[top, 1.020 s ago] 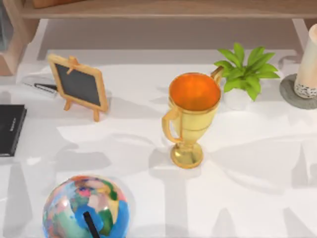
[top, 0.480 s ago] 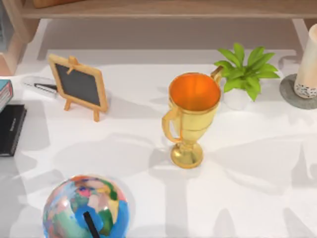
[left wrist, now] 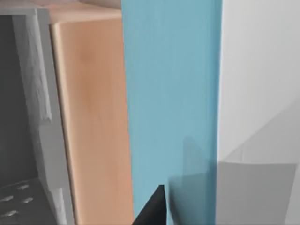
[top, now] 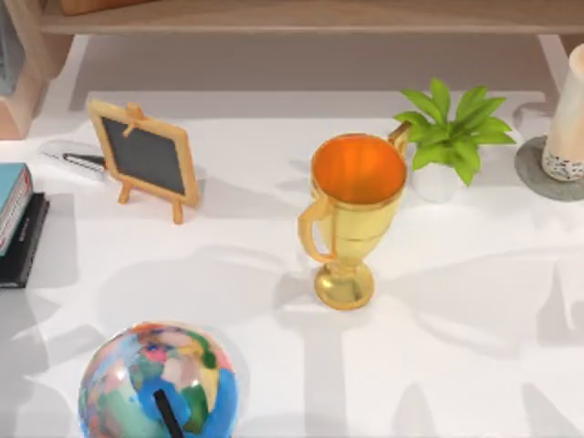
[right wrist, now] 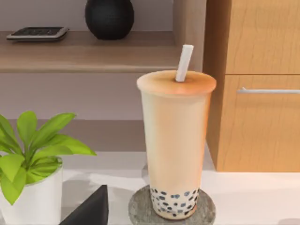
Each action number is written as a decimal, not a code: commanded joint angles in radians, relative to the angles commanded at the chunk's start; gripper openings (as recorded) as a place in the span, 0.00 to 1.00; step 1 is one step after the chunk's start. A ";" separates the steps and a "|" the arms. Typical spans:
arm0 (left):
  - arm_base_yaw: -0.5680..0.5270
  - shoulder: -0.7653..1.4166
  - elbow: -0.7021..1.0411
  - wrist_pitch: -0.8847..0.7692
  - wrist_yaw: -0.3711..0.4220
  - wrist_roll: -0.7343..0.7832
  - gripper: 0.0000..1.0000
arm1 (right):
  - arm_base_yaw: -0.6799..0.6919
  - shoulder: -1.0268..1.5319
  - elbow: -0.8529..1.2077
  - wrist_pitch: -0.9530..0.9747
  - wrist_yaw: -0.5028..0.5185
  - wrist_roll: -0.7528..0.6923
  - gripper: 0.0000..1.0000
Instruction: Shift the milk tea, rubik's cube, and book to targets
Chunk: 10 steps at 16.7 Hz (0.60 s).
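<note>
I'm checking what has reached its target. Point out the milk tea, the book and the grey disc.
milk tea point(right wrist: 174, 150): right wrist view, middle of the cup's side.
book point(top: 11, 193): top view, teal cover at the table's left edge.
grey disc point(right wrist: 140, 208): right wrist view, bare rim beside the cup's base.

Things cut off at the picture edges

From above, the book point(top: 11, 196) runs off the left edge, covering most of the black slab point(top: 26, 248) under it; the milk tea point(top: 568, 119) and its grey disc point(top: 546, 175) are clipped at the right, the globe point(top: 157, 381) at the bottom. The slab's white lettering cannot be seen. In the left wrist view the book's point(left wrist: 171, 103) cover passes both edges.
</note>
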 joint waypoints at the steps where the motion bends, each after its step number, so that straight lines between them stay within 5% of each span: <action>1: 0.000 0.000 0.000 0.000 0.000 0.000 0.00 | 0.000 0.000 0.000 0.000 0.000 0.000 1.00; 10: -0.010 0.025 0.013 0.015 -0.008 -0.006 0.00 | 0.000 0.000 0.000 0.000 0.000 0.000 1.00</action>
